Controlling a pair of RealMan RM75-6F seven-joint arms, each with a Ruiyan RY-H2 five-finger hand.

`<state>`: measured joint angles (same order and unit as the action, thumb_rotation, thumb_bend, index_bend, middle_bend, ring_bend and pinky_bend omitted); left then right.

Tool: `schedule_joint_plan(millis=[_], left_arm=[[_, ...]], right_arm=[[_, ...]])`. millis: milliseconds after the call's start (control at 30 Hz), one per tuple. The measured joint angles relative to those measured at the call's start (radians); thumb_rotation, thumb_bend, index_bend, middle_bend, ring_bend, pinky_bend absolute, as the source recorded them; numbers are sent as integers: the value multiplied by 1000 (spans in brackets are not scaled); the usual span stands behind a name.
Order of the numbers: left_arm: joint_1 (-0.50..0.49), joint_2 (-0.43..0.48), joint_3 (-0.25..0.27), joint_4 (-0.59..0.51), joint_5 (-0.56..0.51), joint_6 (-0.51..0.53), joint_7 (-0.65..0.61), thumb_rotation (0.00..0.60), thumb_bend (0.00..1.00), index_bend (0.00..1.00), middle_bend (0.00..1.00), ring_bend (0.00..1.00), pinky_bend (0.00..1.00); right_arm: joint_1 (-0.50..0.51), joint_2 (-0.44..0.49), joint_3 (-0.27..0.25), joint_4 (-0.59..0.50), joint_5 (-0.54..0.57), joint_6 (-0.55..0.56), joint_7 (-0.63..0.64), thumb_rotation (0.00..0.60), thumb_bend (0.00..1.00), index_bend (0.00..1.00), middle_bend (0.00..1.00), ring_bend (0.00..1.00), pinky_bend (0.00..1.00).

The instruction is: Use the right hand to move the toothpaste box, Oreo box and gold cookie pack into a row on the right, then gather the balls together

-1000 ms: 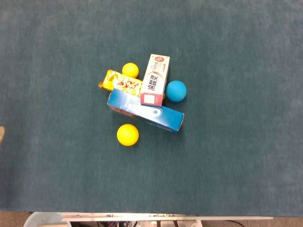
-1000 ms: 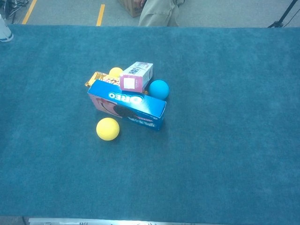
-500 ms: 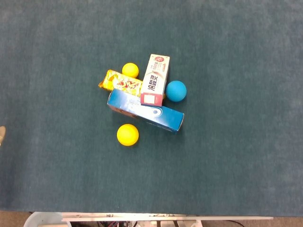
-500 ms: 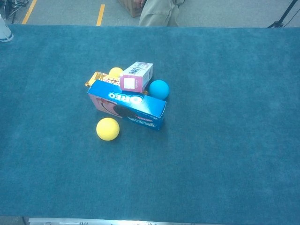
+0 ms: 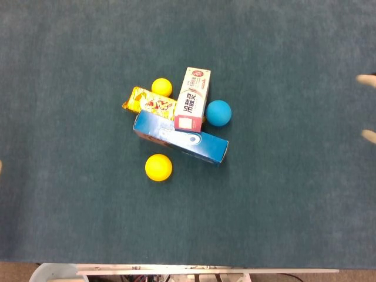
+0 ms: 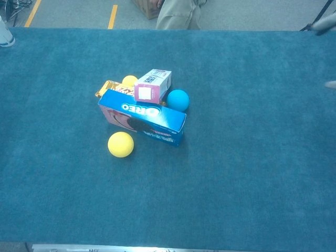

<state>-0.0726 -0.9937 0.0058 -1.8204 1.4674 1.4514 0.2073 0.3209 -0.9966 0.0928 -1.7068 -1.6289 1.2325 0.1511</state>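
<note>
Right hand [image 5: 368, 108] just entered at the far right edge of the head view; only blurred pale fingertips show, also at the chest view's right edge. They look spread with nothing between them, but too little shows to tell its state. Left hand is almost out of sight, just a sliver of fingertip at the head view's left edge. Nothing in the pile has shifted.

Toothpaste box [image 5: 193, 98] lies well to the left of the right hand, white with a red end panel, tilted: its near end is propped on the Oreo box [image 5: 180, 137], so it likely has to come off first. Oreo box is long and blue, lying flat on a diagonal, nearest the robot. Gold cookie pack [image 5: 149, 102] is partly tucked under both boxes, furthest from the hand.

Blue ball [image 5: 218, 113] touches the toothpaste box on the hand's side. One yellow ball [image 5: 161, 87] sits behind the pack, another yellow ball [image 5: 158, 167] in front of the Oreo box, just apart. Table [image 5: 294, 205] is covered in teal felt.
</note>
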Motion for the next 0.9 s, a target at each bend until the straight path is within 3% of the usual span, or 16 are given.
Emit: schedule_joint_plan(millis=[533, 900], left_arm=[[30, 15, 12, 3, -13, 16, -15, 600, 314, 74, 106, 26, 74], [46, 34, 17, -4, -19, 25, -26, 600, 314, 74, 106, 26, 74]], right_arm=[[295, -126, 78, -35, -22, -256, -7, 600, 0, 216, 285, 161, 245], [470, -286, 123, 73, 64, -407, -104, 600, 0, 215, 285, 161, 251]])
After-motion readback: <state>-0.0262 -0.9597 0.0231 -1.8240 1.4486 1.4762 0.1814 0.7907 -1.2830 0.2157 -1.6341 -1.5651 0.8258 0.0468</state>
